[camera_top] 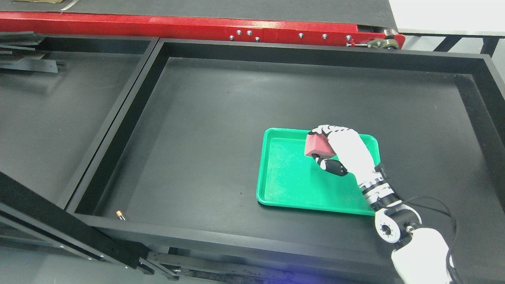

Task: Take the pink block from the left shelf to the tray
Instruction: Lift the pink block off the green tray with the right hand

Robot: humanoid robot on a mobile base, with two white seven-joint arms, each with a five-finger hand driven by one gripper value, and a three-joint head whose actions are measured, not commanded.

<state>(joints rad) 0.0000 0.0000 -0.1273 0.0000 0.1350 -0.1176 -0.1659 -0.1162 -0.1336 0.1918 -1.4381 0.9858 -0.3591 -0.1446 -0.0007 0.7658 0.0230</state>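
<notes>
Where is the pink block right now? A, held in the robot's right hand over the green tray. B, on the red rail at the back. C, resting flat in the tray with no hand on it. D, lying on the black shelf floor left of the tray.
A: the right hand grips the pink block over the green tray.

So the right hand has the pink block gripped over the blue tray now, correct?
Not quite: the tray is green, not blue, as the head view shows. The rest stands: the right hand grips the pink block above the tray's far right part.
</notes>
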